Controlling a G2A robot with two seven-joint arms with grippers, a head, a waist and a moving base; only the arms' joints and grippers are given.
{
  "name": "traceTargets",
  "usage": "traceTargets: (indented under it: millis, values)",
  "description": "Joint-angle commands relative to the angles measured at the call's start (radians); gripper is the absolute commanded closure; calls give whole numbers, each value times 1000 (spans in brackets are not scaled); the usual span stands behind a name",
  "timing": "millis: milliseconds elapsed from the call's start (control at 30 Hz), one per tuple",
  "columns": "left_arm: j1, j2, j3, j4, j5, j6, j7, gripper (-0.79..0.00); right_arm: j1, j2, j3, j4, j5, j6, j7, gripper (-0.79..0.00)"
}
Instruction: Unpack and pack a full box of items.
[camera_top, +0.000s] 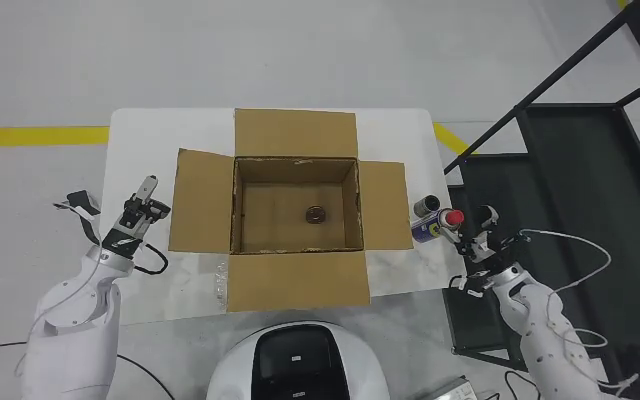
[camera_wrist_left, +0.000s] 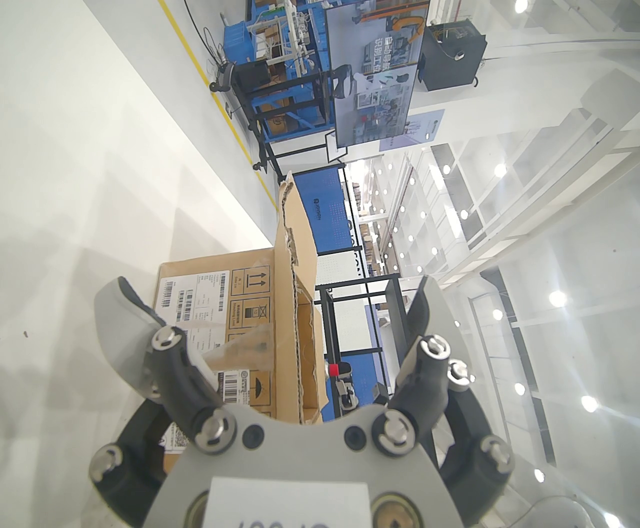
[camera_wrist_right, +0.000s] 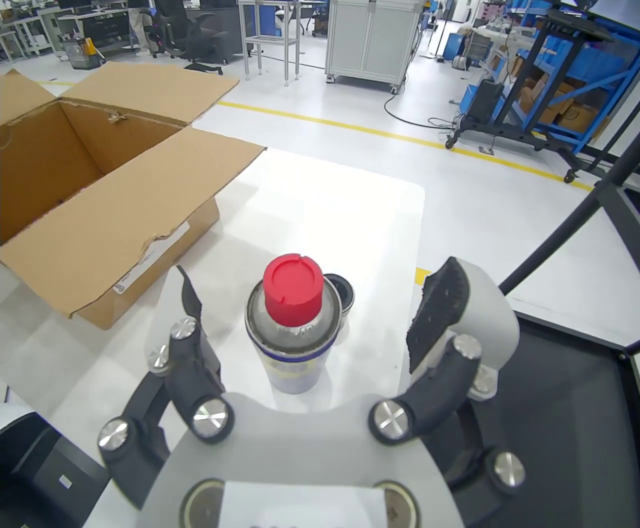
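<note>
An open cardboard box (camera_top: 296, 160) sits mid-table with all its flaps folded out, and a small round brown item (camera_top: 315, 213) lies on its floor. A red-capped spray can (camera_top: 452, 218) stands upright at the table's right edge, with a dark-capped can (camera_top: 427, 205) just beyond it. My right gripper (camera_wrist_right: 315, 285) is open, one finger on each side of the red-capped can (camera_wrist_right: 292, 320) and neither touching it. My left gripper (camera_top: 148, 195) hangs open and empty to the left of the box (camera_wrist_left: 225, 310). A clear plastic bottle (camera_top: 220, 276) lies by the box's front left corner.
The box's left flap (camera_top: 202, 200) reaches out toward my left gripper. A black metal frame and platform (camera_top: 560, 170) stands right beside the table's right edge. White tabletop (camera_top: 150, 140) is bare to the far left of the box.
</note>
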Motion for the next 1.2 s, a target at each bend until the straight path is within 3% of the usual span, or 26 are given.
traceTargets:
  millis: [0,367,1033,1100,1133,1167]
  values:
    - [0,0,0,0,0,0,0,-785,1,0,-11,11,-15,-5,-3,-785]
    - [0,0,0,0,0,0,0,-785,52,-9,-77,120,-39,6,-15,-785]
    - [0,0,0,0,0,0,0,-785,244,-28,-196,375,-32,-45,-31,-785]
    - [0,0,0,0,0,0,0,-785,256,-30,-207,388,-37,-51,-40,-563]
    - [0,0,0,0,0,0,0,-785,262,-31,-211,395,-38,-55,-45,-302]
    - [0,0,0,0,0,0,0,-785,268,-31,-215,404,-39,-55,-47,-212]
